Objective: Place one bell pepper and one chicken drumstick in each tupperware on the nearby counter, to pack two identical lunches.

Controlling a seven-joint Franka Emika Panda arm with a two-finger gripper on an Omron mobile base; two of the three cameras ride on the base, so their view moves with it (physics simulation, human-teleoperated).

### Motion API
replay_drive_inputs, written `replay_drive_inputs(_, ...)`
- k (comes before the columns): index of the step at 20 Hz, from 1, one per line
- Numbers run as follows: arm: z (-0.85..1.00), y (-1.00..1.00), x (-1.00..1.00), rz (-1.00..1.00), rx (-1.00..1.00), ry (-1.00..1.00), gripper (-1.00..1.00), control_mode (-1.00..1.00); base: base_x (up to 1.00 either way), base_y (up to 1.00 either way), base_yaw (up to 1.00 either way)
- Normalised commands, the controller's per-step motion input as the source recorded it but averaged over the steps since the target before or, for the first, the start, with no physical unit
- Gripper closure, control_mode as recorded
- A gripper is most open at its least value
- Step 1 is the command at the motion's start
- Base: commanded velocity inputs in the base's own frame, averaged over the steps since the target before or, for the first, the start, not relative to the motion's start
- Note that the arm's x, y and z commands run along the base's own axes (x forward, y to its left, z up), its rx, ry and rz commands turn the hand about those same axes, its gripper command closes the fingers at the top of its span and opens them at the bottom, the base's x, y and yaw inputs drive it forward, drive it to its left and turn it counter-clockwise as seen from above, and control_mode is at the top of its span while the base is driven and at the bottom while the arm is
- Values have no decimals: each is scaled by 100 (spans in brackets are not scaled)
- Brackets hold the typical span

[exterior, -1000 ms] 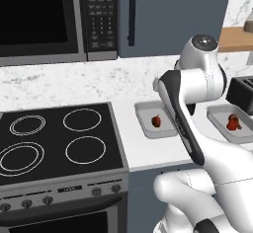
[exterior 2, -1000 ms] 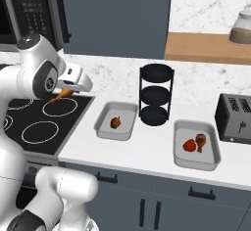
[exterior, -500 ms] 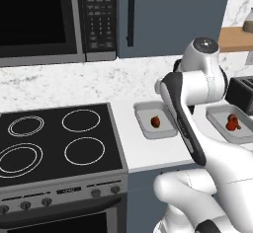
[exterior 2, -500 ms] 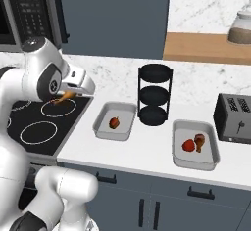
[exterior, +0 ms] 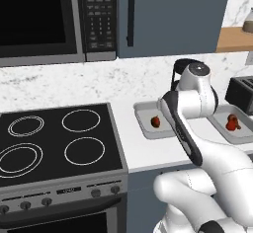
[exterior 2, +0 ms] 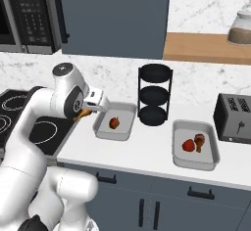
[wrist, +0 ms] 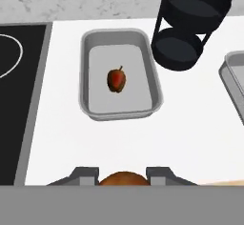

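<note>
Up close, end effector [wrist: 123, 177] clamps drumstick [wrist: 123, 178].

Black rack [exterior 2: 154, 95] beside toaster [exterior 2: 234, 118] (stove [exterior: 54, 140] left).

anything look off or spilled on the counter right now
Nothing stands out. Both tupperware trays sit flat on the counter: the left tray holds one bell pepper, the right tray a pepper and drumstick. The gripper holds the second drumstick.
</note>
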Motion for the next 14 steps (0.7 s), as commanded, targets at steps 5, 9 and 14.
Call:
replay_drive_inputs(5, -71, -13, 60, 11, -2, 0, 100, -100, 0, 0, 0)
replay_drive_inputs(9, -69, -11, 41, 14, -9, -1, 100, -100, 0, 0, 0)
replay_drive_inputs(14, -25, -1, 46, 5, -5, 5, 100, -100, 0, 0, 0)
